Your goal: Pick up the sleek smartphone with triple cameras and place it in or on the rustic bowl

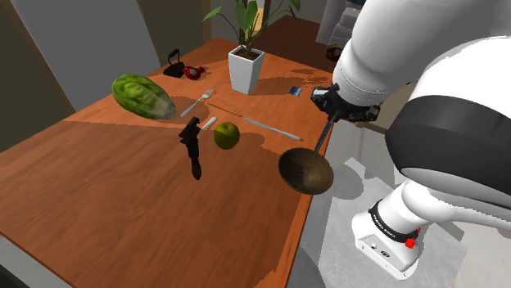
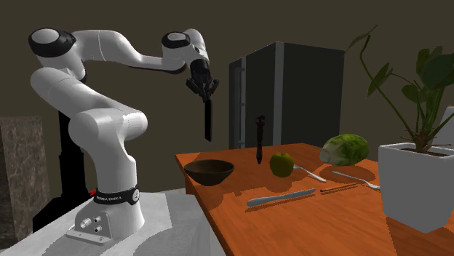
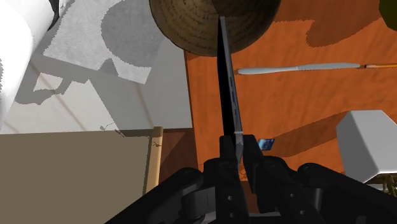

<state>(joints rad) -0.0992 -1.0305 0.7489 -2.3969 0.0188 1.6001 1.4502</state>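
The hand point(image 2: 206, 94) pinches the dark smartphone point(image 2: 208, 120) by its upper end. The smartphone hangs straight down from the fingers, held in the air over the dark bowl point(image 2: 209, 172) near the orange surface's point(image 2: 291, 225) edge.

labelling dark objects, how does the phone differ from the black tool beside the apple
The phone hangs clasped in the gripper, off the table; the black tool stands upright on the table. The phone is a thin flat slab; the black tool is knobby. Both are dark and slender.
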